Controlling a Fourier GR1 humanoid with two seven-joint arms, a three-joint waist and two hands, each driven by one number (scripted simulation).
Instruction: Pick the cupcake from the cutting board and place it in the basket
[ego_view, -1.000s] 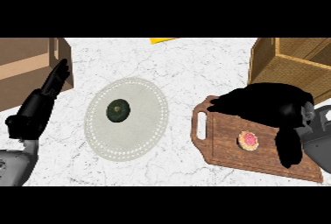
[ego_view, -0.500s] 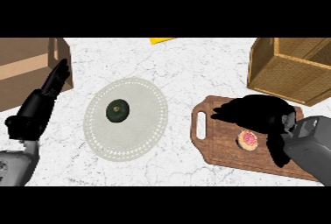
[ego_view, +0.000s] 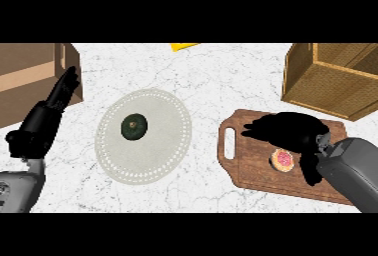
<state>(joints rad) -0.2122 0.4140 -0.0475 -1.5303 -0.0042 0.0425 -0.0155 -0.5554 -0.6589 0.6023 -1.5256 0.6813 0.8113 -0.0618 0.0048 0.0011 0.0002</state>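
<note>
Cupcake location: the cupcake (ego_view: 283, 159) sits on the cutting board (ego_view: 247, 175), right of centre in the frame, a little below the board's middle.
Nearer hand: the right hand (ego_view: 291, 131) is directly over the board. The left hand (ego_view: 57, 97) is well apart at the left edge.
Key relation: the cupcake lies just below the right palm in the frame, in the gap between the fingers (ego_view: 257, 129) above it and the thumb (ego_view: 311, 172) to its lower right.
Cupcake shape: round from above, so no long axis to align with.
Right hand state: spread and not yet closed; the cupcake top shows uncovered, and contact cannot be confirmed.
Right arm pose: the forearm enters from the lower right corner, with the hand bent toward the upper left.
Left hand state: released, fingers straight, resting.
Destination: the basket (ego_view: 328, 80) stands in the upper right, just beyond the board's far edge.
Judgement: grasp pending; the lift then goes up and right.
</note>
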